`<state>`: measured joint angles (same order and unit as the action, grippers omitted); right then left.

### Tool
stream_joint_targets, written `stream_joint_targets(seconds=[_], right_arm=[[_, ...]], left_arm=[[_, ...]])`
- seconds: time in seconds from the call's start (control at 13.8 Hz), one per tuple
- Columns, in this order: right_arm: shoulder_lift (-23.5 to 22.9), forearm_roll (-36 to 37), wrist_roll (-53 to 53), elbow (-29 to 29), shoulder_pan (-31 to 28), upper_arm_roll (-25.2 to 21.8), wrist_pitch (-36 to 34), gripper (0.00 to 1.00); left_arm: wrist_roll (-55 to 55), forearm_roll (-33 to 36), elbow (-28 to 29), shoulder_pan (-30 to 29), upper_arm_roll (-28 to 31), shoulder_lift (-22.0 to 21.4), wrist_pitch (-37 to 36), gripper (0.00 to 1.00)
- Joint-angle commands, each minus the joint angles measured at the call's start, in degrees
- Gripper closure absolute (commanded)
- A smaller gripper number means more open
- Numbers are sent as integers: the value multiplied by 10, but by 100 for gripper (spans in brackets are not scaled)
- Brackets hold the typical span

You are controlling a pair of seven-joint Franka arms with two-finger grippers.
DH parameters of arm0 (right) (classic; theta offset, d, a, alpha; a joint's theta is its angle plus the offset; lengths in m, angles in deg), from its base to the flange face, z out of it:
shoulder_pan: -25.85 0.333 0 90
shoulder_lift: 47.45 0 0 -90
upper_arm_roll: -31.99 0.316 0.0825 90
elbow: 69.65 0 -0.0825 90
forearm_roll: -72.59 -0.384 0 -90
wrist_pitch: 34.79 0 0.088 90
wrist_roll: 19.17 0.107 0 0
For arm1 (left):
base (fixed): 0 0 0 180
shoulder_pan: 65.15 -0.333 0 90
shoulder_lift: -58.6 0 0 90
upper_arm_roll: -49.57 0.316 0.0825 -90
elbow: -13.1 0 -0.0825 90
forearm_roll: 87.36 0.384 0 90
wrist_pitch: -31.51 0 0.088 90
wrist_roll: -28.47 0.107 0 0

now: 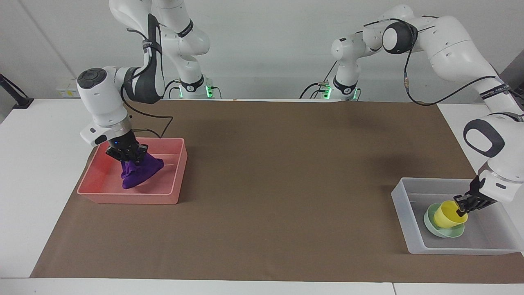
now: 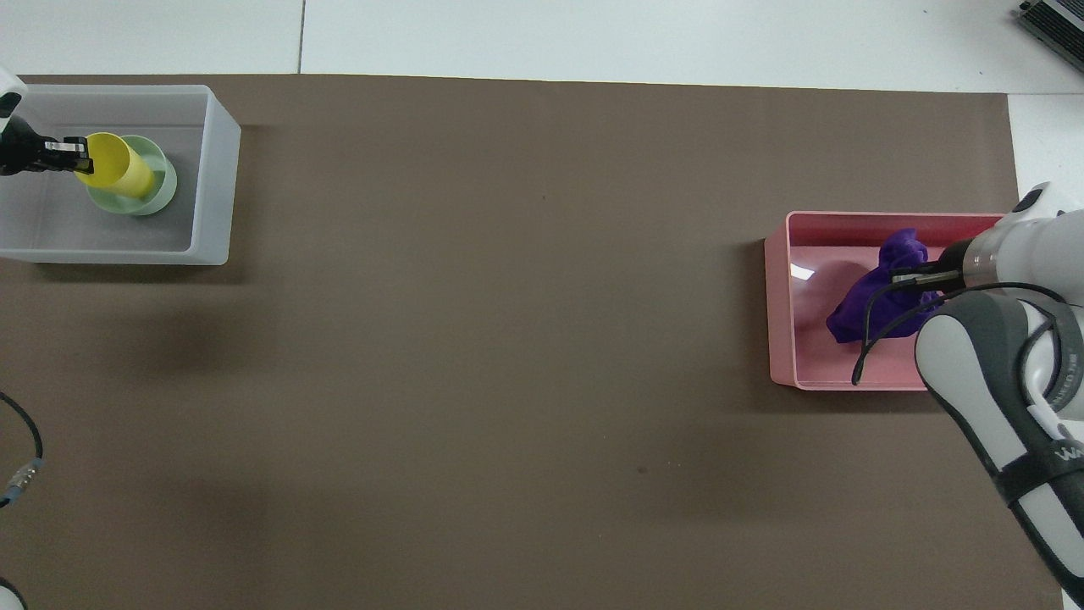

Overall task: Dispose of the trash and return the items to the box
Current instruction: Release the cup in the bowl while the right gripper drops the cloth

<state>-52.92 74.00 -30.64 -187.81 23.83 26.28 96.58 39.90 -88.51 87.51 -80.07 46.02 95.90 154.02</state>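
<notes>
The purple cloth [image 1: 139, 174] hangs from my right gripper [image 1: 130, 157], which is shut on its top, inside the pink bin [image 1: 131, 198]; its lower end reaches the bin's floor. The overhead view shows the cloth [image 2: 864, 296], the right gripper [image 2: 910, 275] and the pink bin [image 2: 779, 305]. My left gripper [image 1: 461, 209] is shut on the rim of the yellow cup [image 1: 447, 215], which stands slightly tilted in the mint-green bowl [image 1: 448, 233] inside the translucent box [image 1: 403, 205]. The overhead view shows the left gripper [image 2: 80, 157], cup [image 2: 118, 165], bowl [image 2: 161, 182] and box [image 2: 216, 169].
A brown mat [image 1: 278, 172] covers most of the white table. The pink bin is at the right arm's end, the translucent box at the left arm's end. A loose cable [image 2: 21, 474] lies near the left arm's base.
</notes>
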Motion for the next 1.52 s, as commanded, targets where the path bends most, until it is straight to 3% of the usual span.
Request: stream_joint_targets(seconds=[0.0, 0.22, 0.29, 0.51, 0.72, 0.87, 1.01, 1.09, 1.16, 1.23, 1.3, 1.37, 1.45], right_arm=[[-20, -5, 19, -7, -9, 8, 21, 100], [-42, -5, 26, -15, -9, 9, 57, 100], [-44, -6, 35, -17, -7, 9, 59, 100], [-51, -6, 48, -21, -4, 9, 61, 100], [-57, -6, 49, -21, -5, 9, 62, 100], [-58, -6, 49, -21, -5, 9, 67, 100], [-58, -6, 48, -22, -7, 9, 67, 100], [-58, -6, 48, -22, -7, 9, 67, 95], [-58, -6, 48, -22, -8, 9, 67, 82], [-58, -6, 48, -22, -8, 9, 67, 56], [-58, -6, 48, -22, -8, 9, 67, 19], [-58, -6, 48, -22, -8, 9, 67, 0], [-58, -6, 48, -22, -8, 9, 67, 0]], left_arm=[[7, -5, 28, -9, -6, -6, 29, 100], [7, -5, 37, -10, -6, -12, 32, 97], [7, -5, 36, -10, -6, -12, 28, 72], [7, -4, 30, -10, -7, -13, 12, 18], [8, -3, 16, -10, -5, -16, -16, 0], [22, -2, 27, -4, -3, -45, -15, 0], [39, -3, 79, 1, -3, -102, -12, 0], [40, -3, 115, 2, -4, -136, -10, 0], [40, -3, 149, 15, -4, -170, -10, 0], [38, -3, 185, 26, -3, -202, -10, 0], [33, -3, 218, 39, -3, -236, -12, 0], [25, -3, 243, 52, -3, -261, -16, 0], [9, -3, 269, 60, -4, -285, -16, 0]])
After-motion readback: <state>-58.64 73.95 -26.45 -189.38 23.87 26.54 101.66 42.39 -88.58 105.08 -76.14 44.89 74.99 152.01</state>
